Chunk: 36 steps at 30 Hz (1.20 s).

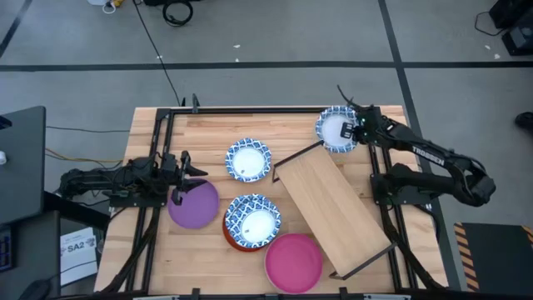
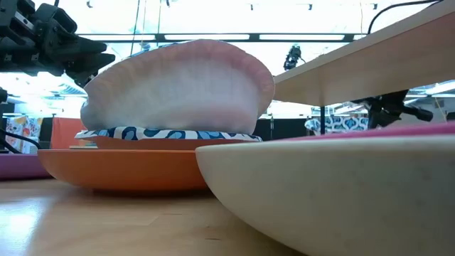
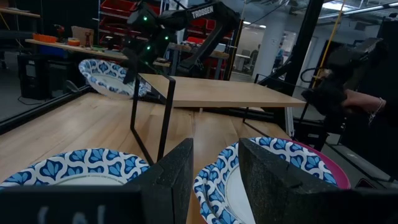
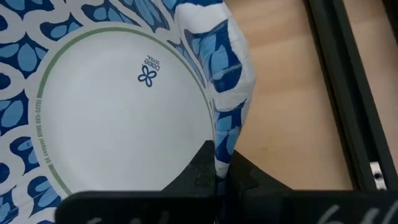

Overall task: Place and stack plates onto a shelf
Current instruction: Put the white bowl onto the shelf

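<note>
Pink plate (image 1: 293,262): lies at the near edge of the table (image 1: 208,125), just beside the near end of the shelf; in the low view it fills the foreground (image 2: 334,192).
Orange-red plate (image 1: 233,237): sits near the middle front of the table under a blue-and-white plate, its rim showing on the near-left side.
Stacked blue plate (image 1: 252,219): rests on the orange-red plate, touching it, with its white centre facing up.
Purple plate (image 1: 193,204): lies flat on the left part of the table, just beside the stacked pair.
Left gripper (image 1: 181,164): hovers at the far edge of the purple plate with its fingers (image 3: 174,177) parted and nothing between them.
Middle blue plate (image 1: 248,160): lies flat alone beyond the stack, between the left gripper and the shelf.
Shelf (image 1: 333,204): stands on the right part of the table, turned at a slant, running from the near right toward the far middle; no plate lies on it.
Far blue plate (image 1: 336,129): at the far right, just beyond the far end of the shelf, raised and tilted in the left wrist view (image 3: 106,76).
Right gripper (image 1: 360,131): clamped on the rim of the far blue plate, whose edge is buckled at the grip (image 4: 217,163).
</note>
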Motion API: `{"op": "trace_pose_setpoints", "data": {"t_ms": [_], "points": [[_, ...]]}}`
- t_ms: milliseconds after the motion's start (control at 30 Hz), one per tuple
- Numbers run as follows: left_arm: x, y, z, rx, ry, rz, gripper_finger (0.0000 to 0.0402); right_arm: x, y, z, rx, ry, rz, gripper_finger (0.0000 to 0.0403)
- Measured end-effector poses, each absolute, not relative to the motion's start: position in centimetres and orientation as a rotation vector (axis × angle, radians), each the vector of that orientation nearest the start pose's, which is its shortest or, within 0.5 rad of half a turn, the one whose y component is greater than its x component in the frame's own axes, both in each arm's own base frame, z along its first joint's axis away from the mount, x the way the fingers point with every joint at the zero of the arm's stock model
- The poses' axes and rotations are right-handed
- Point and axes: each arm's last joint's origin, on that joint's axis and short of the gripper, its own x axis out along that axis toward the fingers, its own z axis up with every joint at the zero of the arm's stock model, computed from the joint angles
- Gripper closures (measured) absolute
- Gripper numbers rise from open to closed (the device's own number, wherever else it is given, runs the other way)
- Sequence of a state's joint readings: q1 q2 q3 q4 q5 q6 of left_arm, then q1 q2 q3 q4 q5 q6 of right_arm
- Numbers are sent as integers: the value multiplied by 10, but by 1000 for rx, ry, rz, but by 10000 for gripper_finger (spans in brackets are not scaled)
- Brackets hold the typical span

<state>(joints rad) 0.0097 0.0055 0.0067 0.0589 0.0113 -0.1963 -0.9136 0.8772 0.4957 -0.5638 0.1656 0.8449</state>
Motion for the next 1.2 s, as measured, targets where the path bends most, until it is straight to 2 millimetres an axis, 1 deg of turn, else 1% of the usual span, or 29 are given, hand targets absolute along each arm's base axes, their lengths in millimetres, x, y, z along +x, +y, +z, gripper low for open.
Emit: {"op": "trace_pose_setpoints", "data": {"t_ms": [300,400,500,700,800,933,1067,1200], "points": [[98,1,171,-196,-59,-7,269,85,-132,209,1028,270,-1353,396],[97,1,171,-196,-59,-7,269,84,-134,220,1013,218,-1349,396],[97,1,171,-196,-59,-7,269,84,-136,237,969,175,-1332,396],[97,1,171,-196,-59,-7,269,87,-139,286,876,85,-1241,396],[97,1,171,-196,-59,-7,269,87,-137,311,851,60,-1169,396],[97,1,171,-196,-59,-7,269,85,-128,339,832,89,-1076,396],[97,1,171,-196,-59,-7,269,86,-117,359,834,122,-977,396],[98,1,171,-196,-59,-7,269,90,-106,371,845,160,-863,396]]}}
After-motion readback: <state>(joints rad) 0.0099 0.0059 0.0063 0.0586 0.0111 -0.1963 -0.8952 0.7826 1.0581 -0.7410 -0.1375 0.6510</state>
